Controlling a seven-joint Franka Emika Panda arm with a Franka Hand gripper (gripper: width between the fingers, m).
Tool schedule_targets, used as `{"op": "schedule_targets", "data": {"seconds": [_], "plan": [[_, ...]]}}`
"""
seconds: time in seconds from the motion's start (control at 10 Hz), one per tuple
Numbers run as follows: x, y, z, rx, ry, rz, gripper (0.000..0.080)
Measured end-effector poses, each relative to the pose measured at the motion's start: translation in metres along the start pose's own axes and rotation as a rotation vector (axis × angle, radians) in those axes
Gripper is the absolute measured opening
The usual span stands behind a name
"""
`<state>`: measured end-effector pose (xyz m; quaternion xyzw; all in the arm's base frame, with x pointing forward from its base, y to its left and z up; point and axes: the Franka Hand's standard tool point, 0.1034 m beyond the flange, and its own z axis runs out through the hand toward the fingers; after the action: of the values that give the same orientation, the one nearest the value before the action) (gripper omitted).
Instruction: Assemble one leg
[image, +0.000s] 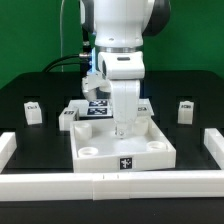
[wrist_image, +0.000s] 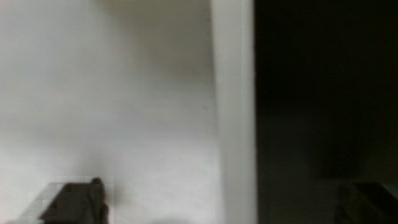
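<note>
Our hand hangs wide open and empty over the tray. A leg stands just beside the tray, on the exterior view's left. It looks light, hard and slippery, so we should pinch its flat sides.

You see the arm head-on from slightly above; the wrist view hovers close over seemingly the same white panel.

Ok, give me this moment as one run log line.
pincer: open, empty, low over panel | panel: flat on table | leg at the exterior view's left: untouched on table
</note>
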<state>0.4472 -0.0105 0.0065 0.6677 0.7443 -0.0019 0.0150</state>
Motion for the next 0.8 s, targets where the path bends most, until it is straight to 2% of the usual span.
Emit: {"op": "schedule_targets", "data": {"seconds": [0.2, 0.3, 0.4, 0.5, 0.8], "plan": [[-0.0003, -0.0008, 0.0005, 0.001, 0.0, 0.001, 0.0386], [-0.0003, -0.0008, 0.0005, 0.002, 0.0, 0.001, 0.0386], [-0.0003, -0.0008, 0.0005, 0.002, 0.0, 0.001, 0.0167], [-0.0003, -0.001, 0.0006, 0.002, 0.0, 0.001, 0.0058], [-0.0007, -0.0011, 0.0007, 0.002, 0.0, 0.003, 0.0059]]}}
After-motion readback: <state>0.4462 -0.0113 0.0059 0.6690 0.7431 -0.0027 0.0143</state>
